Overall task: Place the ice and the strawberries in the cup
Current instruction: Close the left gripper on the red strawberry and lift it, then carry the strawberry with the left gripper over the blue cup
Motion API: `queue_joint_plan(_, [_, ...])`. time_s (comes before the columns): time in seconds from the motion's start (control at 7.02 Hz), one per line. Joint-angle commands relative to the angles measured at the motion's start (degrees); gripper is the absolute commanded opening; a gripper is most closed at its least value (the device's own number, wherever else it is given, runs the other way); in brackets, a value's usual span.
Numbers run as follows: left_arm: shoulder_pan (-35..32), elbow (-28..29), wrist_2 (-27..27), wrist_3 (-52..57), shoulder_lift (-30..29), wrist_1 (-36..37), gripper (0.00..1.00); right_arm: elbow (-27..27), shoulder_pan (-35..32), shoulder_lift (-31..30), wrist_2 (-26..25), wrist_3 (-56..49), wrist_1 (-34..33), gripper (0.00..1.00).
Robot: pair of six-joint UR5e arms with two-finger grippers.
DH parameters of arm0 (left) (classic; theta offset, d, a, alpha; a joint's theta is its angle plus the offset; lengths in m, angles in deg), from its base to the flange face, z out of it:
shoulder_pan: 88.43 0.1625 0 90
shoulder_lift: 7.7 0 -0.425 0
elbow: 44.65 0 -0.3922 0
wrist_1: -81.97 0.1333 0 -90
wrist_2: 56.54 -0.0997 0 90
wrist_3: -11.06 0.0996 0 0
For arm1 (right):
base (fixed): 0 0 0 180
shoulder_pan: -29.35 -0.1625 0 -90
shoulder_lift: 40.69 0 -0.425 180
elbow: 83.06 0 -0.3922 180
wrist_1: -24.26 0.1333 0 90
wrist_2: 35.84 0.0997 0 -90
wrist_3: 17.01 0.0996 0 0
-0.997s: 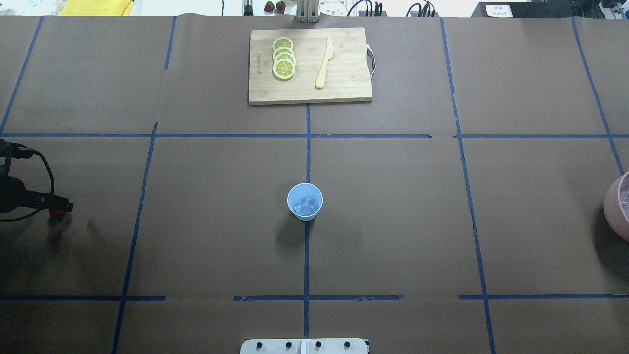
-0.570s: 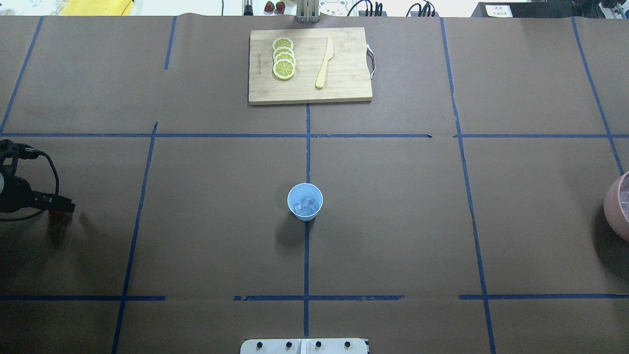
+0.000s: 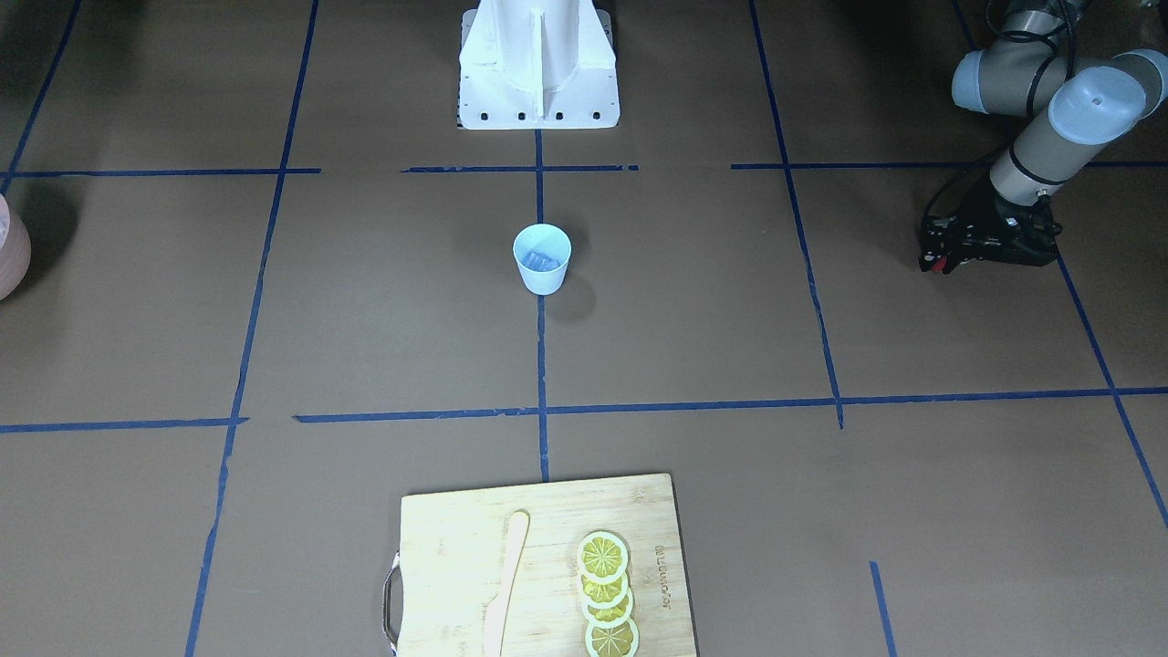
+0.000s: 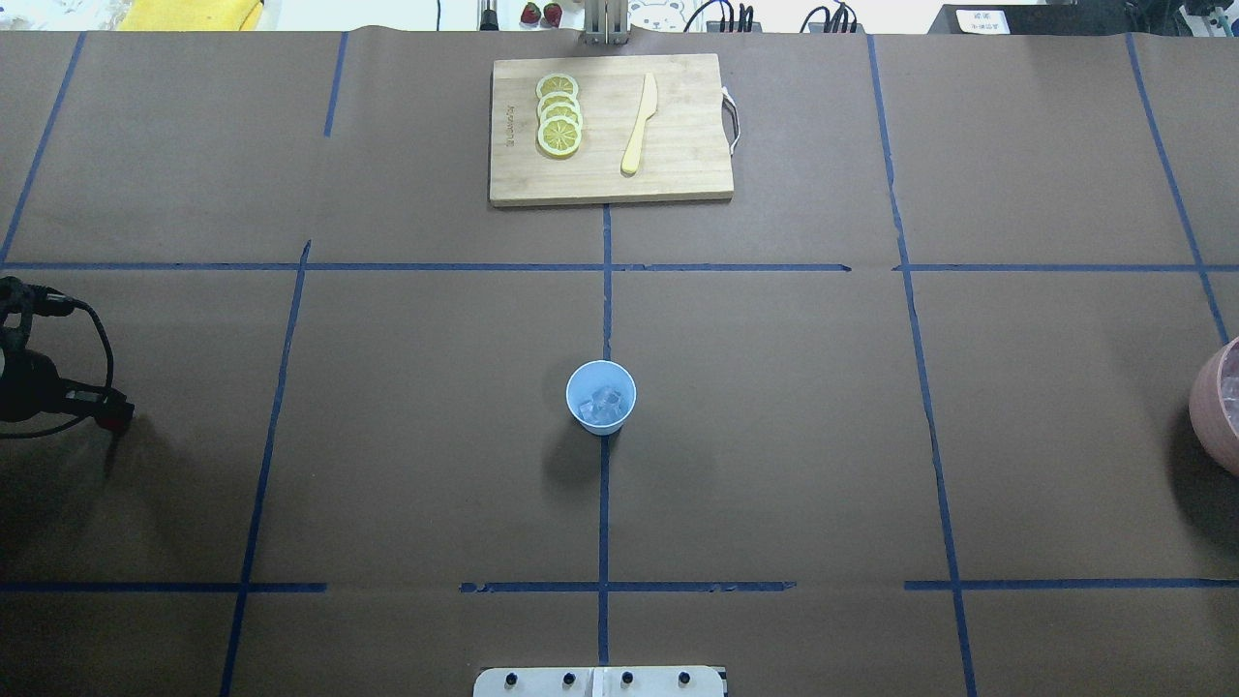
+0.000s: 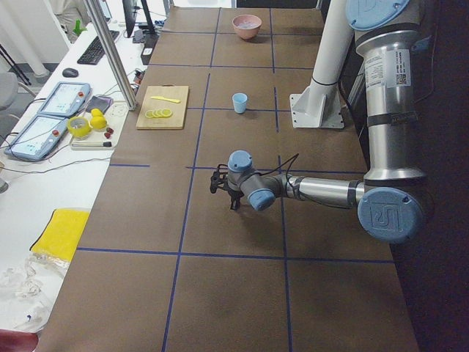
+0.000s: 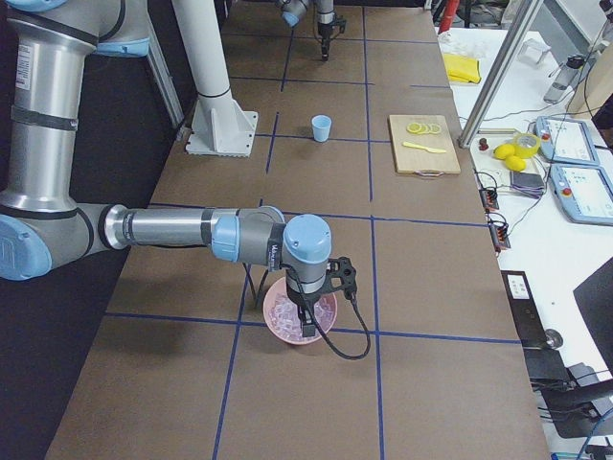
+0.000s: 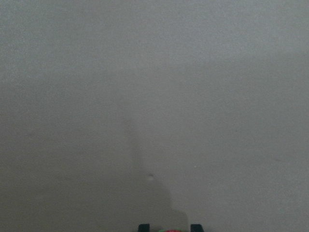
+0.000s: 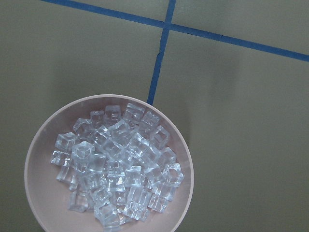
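Observation:
The light blue cup stands upright at the table's middle with a few pieces of ice inside. Far to its left, my left gripper hangs low over the brown paper. In the left wrist view its fingertips are shut on the red strawberry. The front-facing view shows the berry as a red spot at the gripper's tip. My right gripper hovers over a pink bowl heaped with ice. I cannot tell whether it is open or shut.
A wooden cutting board at the far middle carries lime slices and a pale knife. The pink bowl sits at the table's right edge. The white robot base stands in front of the cup.
My left gripper has come down slightly and closed on the strawberry, and its shadow has shifted. The cup has not moved.

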Motion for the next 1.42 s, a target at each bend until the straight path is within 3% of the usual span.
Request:
queue_joint_plan(0.0, [-0.21, -1.97, 0.37, 0.19, -0.22, 2.07, 0.00, -0.25, 0.00, -0.03, 0.00, 0.14, 0.00, 1.00])
queue_joint_plan(0.14, [-0.39, -4.59, 0.38, 0.36, -0.66, 7.48, 0.00, -0.25, -0.09, 0.06, 0.00, 0.22, 0.00, 1.00])
queue_joint_plan(0.43, [-0.48, -16.07, 0.38, 0.45, -3.19, 22.84, 0.00, -0.34, -0.26, 0.06, 0.00, 0.22, 0.00, 1.00])
queue_joint_plan(0.57, [-0.48, -20.31, 0.38, 0.45, -7.30, 30.49, 0.00, -0.25, -0.26, 0.06, 0.00, 0.22, 0.00, 1.00])
queue_joint_plan(0.85, [0.13, -21.93, -0.32, 0.45, -22.12, 48.15, 0.00, -0.34, -0.26, -0.11, 0.09, 0.40, 0.00, 1.00])
queue_joint_plan(1.14, [5.73, -21.76, -0.50, 0.45, -29.90, 49.81, 0.00, -0.25, -0.26, -0.03, 0.09, 0.40, 0.00, 1.00])
queue_joint_plan(1.28, [8.72, -21.32, -4.33, 0.37, -34.28, 49.81, 0.00, -0.25, -0.26, -0.03, 0.09, 0.40, 0.00, 1.00])
